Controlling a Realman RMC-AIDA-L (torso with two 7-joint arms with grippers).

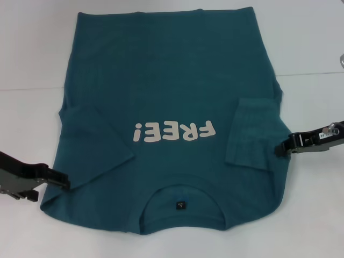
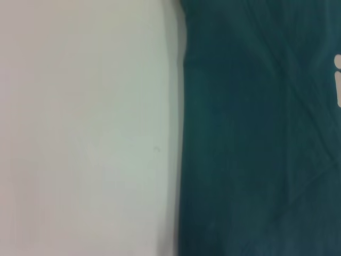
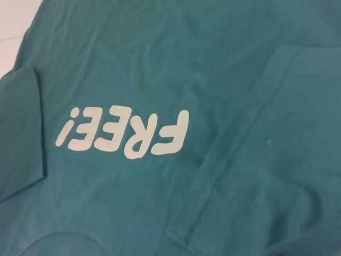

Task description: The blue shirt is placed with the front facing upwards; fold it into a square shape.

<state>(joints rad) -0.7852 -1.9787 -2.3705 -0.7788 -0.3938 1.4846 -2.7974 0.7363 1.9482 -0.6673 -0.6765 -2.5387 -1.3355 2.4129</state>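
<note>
The blue shirt (image 1: 166,97) is lying flat, front up, collar nearest the robot, on the white table (image 1: 32,64); both sleeves are sitting folded inward, so I'm guessing side folds are coming next; left gripper (image 1: 63,180) and right gripper (image 1: 279,148) are sitting at opposite edges; the left one is open, can't tell if the right one is pinching cloth.
</note>
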